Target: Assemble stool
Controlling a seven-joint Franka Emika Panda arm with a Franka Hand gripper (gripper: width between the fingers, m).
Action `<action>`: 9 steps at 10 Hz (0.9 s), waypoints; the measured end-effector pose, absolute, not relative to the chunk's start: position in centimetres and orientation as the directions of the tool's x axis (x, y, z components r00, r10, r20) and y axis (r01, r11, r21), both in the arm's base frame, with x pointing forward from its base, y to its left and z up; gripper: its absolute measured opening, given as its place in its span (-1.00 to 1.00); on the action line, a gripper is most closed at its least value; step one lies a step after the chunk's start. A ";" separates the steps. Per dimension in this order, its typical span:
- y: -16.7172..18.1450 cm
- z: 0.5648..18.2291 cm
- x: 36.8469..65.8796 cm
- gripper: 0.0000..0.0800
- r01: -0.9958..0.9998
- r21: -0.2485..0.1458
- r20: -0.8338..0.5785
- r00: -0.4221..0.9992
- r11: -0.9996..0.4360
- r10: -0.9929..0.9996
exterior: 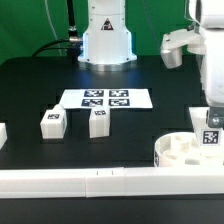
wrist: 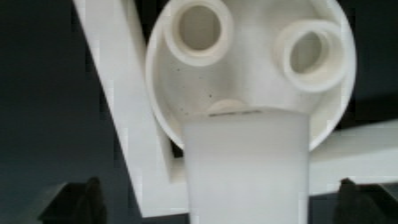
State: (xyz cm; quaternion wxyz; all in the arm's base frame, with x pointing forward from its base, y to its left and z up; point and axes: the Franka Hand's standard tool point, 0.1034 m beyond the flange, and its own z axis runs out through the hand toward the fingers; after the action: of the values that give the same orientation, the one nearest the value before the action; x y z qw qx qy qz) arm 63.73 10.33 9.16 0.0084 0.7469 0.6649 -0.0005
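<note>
Gripper (exterior: 208,112) above the seat (exterior: 185,150) (two legs (exterior: 52,122) lie apart).

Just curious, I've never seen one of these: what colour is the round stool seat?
Plain white, with round sockets. The seat shows best in the wrist view.

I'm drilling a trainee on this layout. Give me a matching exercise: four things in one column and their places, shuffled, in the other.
Things:
1. seat
2. marker board
3. rail
4. loose legs

Places:
a. along the table's front edge
b. flat at mid-table, towards the back
c. at the exterior view's right, just behind the rail
d. lying just in front of the marker board

Pairs: 1-c, 2-b, 3-a, 4-d
</note>
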 end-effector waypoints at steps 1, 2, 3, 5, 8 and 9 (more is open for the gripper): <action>10.2 9.0 63.7 0.62 0.998 0.011 -0.024 0.057 -0.057 0.998; 10.2 8.9 63.7 0.62 1.000 0.011 -0.028 0.028 -0.028 0.999; 10.2 8.8 63.6 0.62 0.998 0.011 -0.028 0.065 -0.065 0.998; 10.4 8.7 63.5 0.62 0.994 0.009 -0.026 0.106 -0.105 0.994; 10.8 8.4 63.3 0.04 0.991 0.006 -0.024 0.137 -0.137 0.990; 10.7 8.4 63.4 0.04 0.990 0.005 -0.024 0.139 -0.139 0.990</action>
State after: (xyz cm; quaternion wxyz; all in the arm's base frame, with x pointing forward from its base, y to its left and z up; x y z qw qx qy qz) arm 63.36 10.71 8.42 0.0100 0.7546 0.6560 -0.0073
